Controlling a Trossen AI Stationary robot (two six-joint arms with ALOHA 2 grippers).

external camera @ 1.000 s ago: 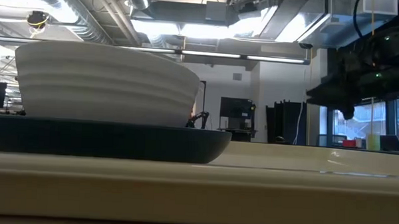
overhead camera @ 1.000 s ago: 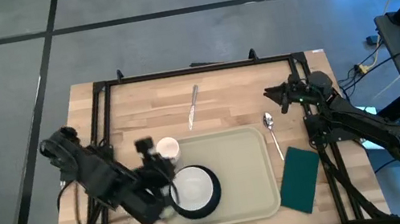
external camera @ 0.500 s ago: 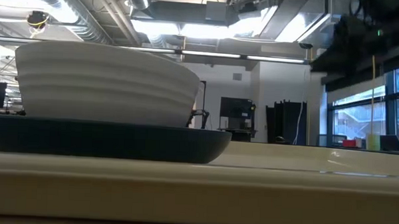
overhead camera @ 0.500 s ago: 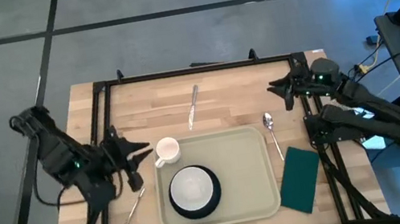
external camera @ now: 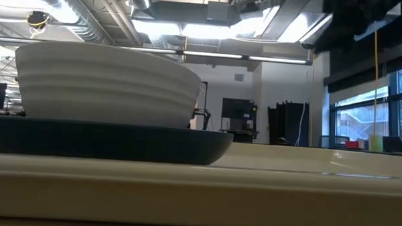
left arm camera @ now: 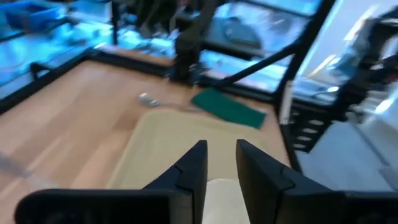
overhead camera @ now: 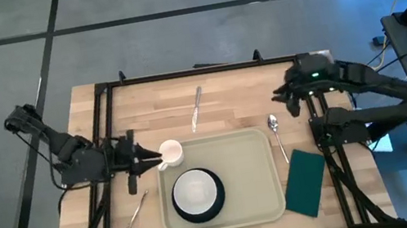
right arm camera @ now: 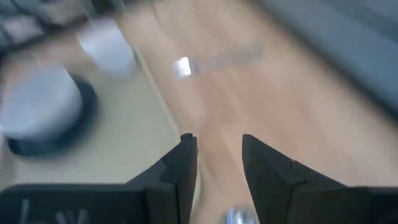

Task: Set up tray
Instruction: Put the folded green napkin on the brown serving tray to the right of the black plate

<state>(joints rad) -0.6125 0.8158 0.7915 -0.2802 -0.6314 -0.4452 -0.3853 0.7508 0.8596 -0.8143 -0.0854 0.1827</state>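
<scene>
Tray (overhead camera: 237, 166) at the near centre of the table (overhead camera: 226, 102), holding a bowl on a plate.

The white bowl (overhead camera: 195, 190) sits on a dark plate (overhead camera: 216, 200) in the left half of the tray. A white mug (overhead camera: 170, 151) stands on the tray's far-left corner. A spoon (overhead camera: 276, 133) lies just right of the tray, with a green napkin (overhead camera: 307, 182) near it on the right. A knife (overhead camera: 197, 108) lies on the far side and a fork (overhead camera: 134, 214) to the left. The left gripper (overhead camera: 144, 156), fingers slightly parted, points at the mug from its left. The right gripper (overhead camera: 291, 102), fingers apart and empty, hovers over the far-right part of the table above the spoon.
</scene>
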